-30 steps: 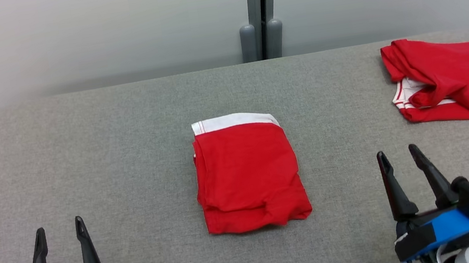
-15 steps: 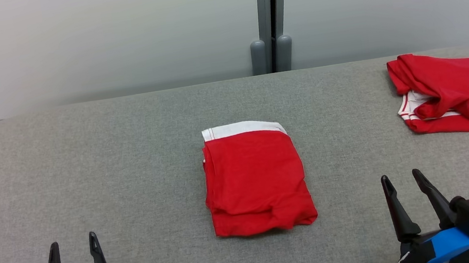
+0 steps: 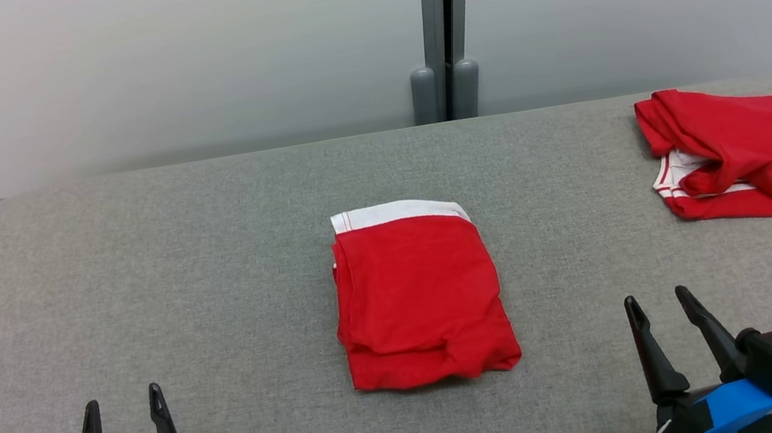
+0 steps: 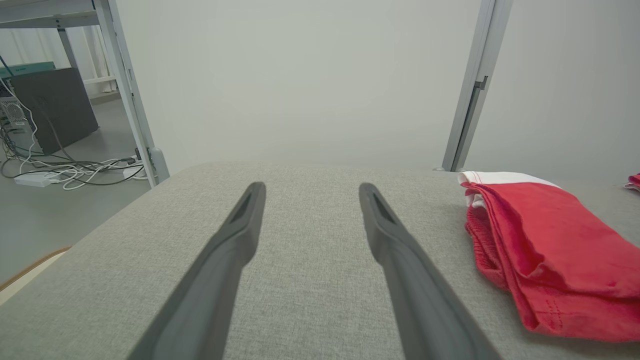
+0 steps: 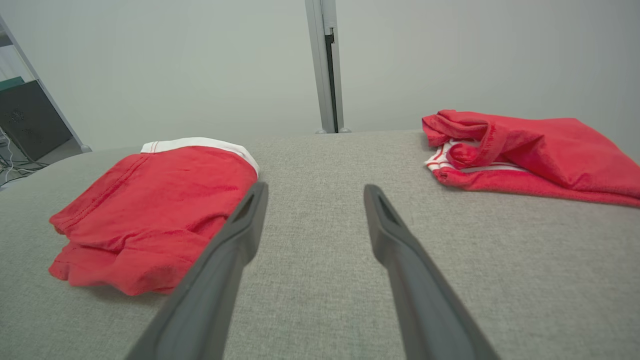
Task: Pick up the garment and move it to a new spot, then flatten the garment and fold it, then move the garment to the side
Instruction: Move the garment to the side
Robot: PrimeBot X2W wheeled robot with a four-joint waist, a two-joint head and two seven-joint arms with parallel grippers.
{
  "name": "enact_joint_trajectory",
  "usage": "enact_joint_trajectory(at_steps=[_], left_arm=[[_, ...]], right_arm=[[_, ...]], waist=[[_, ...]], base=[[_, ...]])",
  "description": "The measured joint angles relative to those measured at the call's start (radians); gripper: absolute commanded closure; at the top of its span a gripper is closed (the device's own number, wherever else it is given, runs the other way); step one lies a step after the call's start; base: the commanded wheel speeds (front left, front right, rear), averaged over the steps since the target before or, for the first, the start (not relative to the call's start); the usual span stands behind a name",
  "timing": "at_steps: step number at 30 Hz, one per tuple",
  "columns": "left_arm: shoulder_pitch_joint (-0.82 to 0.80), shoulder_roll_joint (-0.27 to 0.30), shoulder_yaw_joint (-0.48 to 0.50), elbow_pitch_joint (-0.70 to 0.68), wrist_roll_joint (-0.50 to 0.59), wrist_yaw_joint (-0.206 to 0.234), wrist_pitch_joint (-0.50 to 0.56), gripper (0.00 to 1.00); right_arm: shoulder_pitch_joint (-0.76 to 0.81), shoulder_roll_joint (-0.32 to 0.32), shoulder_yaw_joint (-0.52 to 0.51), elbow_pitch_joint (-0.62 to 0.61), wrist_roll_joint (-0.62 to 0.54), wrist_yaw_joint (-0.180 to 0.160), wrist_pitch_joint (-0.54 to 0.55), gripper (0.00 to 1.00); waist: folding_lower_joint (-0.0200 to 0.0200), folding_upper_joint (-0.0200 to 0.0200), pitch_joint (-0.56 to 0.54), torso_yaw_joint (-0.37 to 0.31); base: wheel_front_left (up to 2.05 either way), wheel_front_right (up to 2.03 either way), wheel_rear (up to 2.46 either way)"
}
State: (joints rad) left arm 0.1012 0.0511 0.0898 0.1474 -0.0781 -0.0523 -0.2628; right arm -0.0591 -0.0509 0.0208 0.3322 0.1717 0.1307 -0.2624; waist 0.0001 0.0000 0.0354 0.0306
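A red garment with a white waistband lies folded into a neat rectangle at the middle of the grey fabric table, touched by neither gripper. My left gripper is open and empty at the near left, well to the left of the garment. My right gripper is open and empty at the near right. In the left wrist view my left gripper has the garment off to its right. From the right wrist, my right gripper has the garment to its left.
A second red garment with white trim lies loosely folded at the table's far right, also in the right wrist view. A grey post and pale wall panels stand behind the table. Beyond the table's left edge are a metal frame leg and floor cables.
The head view has shifted a little. Against the garment, both grippers have drawn back slightly toward the near edge, still open. The folded garment has not moved.
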Motion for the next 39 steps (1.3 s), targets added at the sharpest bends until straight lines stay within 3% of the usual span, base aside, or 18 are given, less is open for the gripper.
enact_joint_trajectory(at_steps=[12,20,29,34,39], left_arm=[[-0.004,0.0,0.018,0.007,0.0,-0.003,0.0,0.0],[-0.066,0.0,0.006,0.01,-0.001,-0.011,0.0,0.0],[-0.142,0.0,-0.015,0.019,-0.015,-0.019,0.0,0.0],[-0.169,0.0,-0.03,0.03,-0.033,-0.015,0.0,0.0],[-0.171,0.0,-0.037,0.029,-0.039,-0.006,0.0,0.0]], right_arm=[[-0.011,0.0,-0.001,0.015,0.001,0.0,0.0,0.0],[-0.236,0.001,0.077,0.055,-0.036,0.0,0.017,0.0],[-0.525,0.0,0.146,0.307,-0.045,0.0,0.1,0.0],[-0.579,-0.001,0.195,0.514,-0.025,0.0,0.137,0.0],[-0.59,0.0,0.23,0.6,0.001,0.0,0.129,0.0]], waist=[[-0.0001,0.0,0.01,-0.004],[0.0,0.0,0.063,0.016],[0.0002,0.0001,0.147,0.066],[0.0001,0.0001,0.189,0.098],[0.0001,0.0001,0.208,0.108]], base=[[0.0,0.0,0.0],[0.0,0.0,0.0],[0.0,0.0,0.0],[0.0,0.0,0.0],[0.0,0.0,0.0]])
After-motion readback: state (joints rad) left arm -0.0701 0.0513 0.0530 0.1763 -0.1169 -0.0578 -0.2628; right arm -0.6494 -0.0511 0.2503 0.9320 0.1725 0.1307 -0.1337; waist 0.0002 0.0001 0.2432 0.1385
